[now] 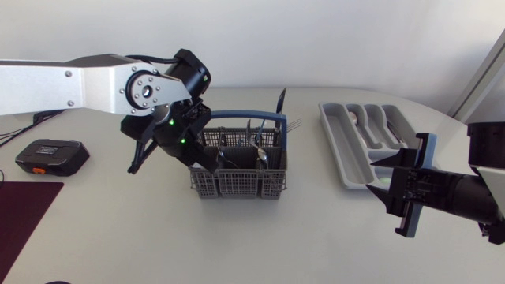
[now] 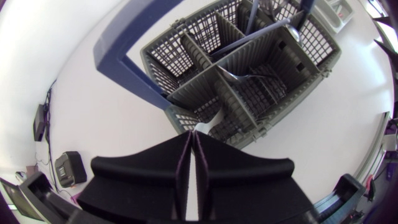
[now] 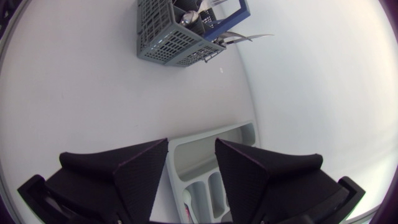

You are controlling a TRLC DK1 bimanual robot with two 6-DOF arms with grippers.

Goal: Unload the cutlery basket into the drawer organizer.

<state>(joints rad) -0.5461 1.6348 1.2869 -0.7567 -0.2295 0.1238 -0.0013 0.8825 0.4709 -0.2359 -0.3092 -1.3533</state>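
Observation:
The grey cutlery basket (image 1: 237,186) with a blue handle (image 1: 241,117) stands mid-table and holds several silver pieces (image 1: 256,138). My left gripper (image 1: 213,160) reaches down into its near left compartment. In the left wrist view the left gripper (image 2: 193,134) is shut on a thin silver cutlery handle (image 2: 208,120) that rises from the basket (image 2: 186,74); which piece it is stays hidden. The grey drawer organizer (image 1: 347,162) lies at the right with a few pieces in it. My right gripper (image 1: 384,185) hovers open at its near end, over the organizer's rim (image 3: 205,149), holding nothing (image 3: 191,163).
A black device with an orange mark (image 1: 51,155) lies at the left. A dark red mat (image 1: 24,209) covers the near left corner. A fork (image 1: 292,124) and a dark utensil (image 1: 279,99) stick out of the basket's far right side.

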